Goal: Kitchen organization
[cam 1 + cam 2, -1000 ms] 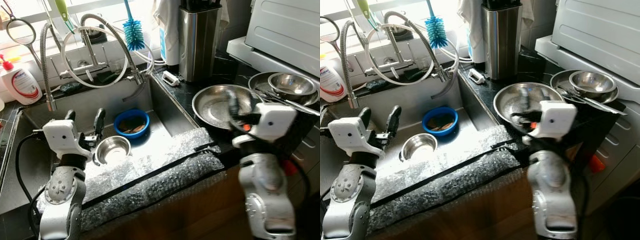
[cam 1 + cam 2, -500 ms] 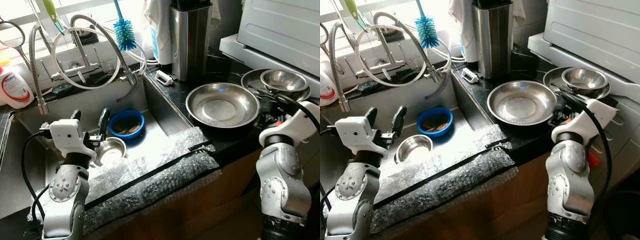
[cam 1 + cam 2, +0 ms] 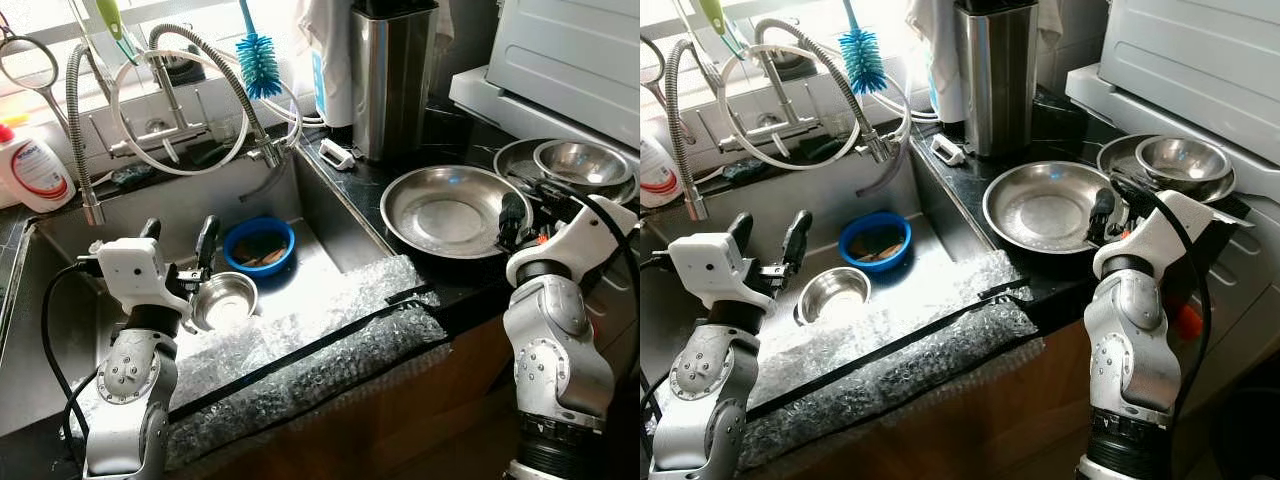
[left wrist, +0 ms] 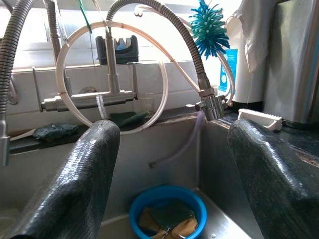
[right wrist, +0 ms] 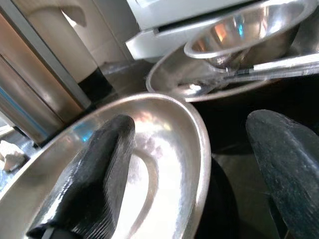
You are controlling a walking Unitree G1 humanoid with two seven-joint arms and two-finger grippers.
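Right gripper (image 5: pixel 199 199): fingers wide apart, straddling the near rim of the large steel pan (image 3: pixel 450 210) on the dark counter (image 3: pixel 400 170), one finger (image 5: pixel 94 174) over the pan's inside, the other (image 5: pixel 286 164) outside; nothing clamped yet; the stance suggests a rim grip is being lined up, likely to shift the pan as part of tidying.

Left gripper (image 3: pixel 178 240): fingers spread wide, holding nothing; held still above the sink (image 3: pixel 330 225), well higher than the small steel bowl (image 3: pixel 225 298), pointing toward the back wall; not touching the bowl.

Blue bowl (image 3: pixel 259 243): in the sink behind the small steel bowl; brownish contents, not identifiable.

Stacked steel bowls (image 3: pixel 580 165): on the counter's far right, with a utensil laid across; lower bowl mostly covered.

Bubble wrap (image 3: pixel 320 340): draped over the sink's front edge, presumably as padding.

Knife block (image 3: pixel 393 75), blue brush (image 3: pixel 261 60), soap bottle (image 3: pixel 32 168): along the back; bottle label unreadable; the block's top is cut off.
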